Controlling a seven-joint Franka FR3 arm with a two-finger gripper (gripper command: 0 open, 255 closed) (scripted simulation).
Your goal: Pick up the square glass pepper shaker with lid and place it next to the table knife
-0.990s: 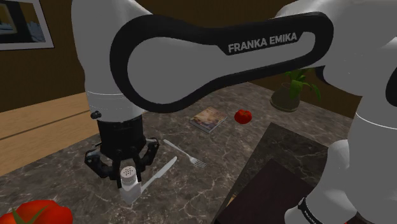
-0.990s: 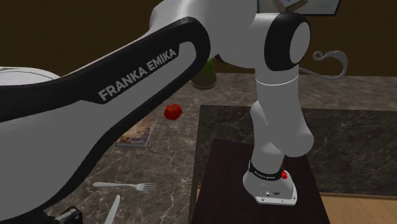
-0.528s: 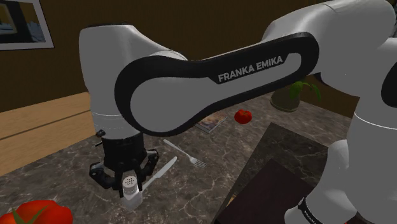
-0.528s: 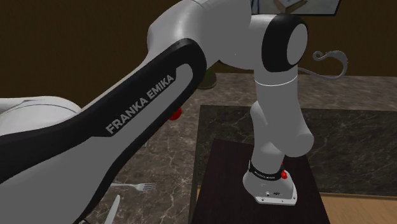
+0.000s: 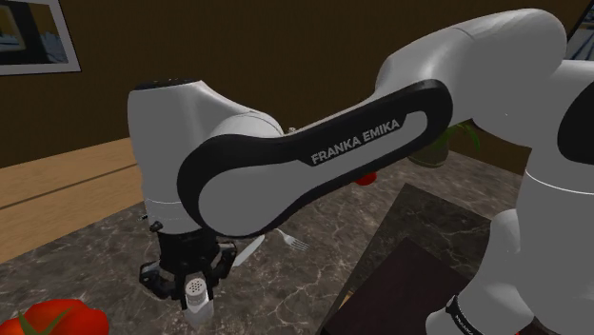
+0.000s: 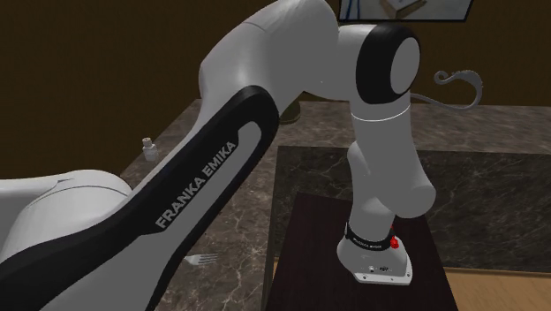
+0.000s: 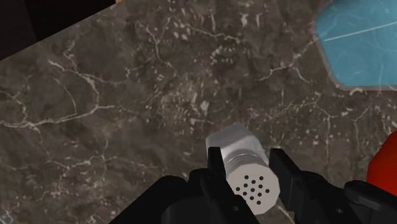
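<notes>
Dark brown marble with pale veins forms the countertop [image 5: 95, 262]. At the shoulder view's lower left edge sits a glossy red tomato [image 5: 46, 319]. Just to its right, the all-black two-finger gripper [image 5: 193, 278] hangs low over the marble. Its fingers [image 7: 216, 167] are drawn in against two sides of a small white square-bodied shaker with a round perforated lid [image 7: 242, 149], so the shaker is held, lid towards the hand. I cannot tell whether its base touches the counter.

Just right of the shaker lies a pale table knife [image 5: 249, 249], partly hidden by the arm, and beyond that the tines of a silver fork [image 5: 296, 243]. Holding the shaker this low and this close to the knife looks like the setting-down step, with only the release left.

Further right, the white arm's black panel [image 5: 314, 162] reads "FRANKA EMIKA" in white capitals. The shaker carries no label.
</notes>
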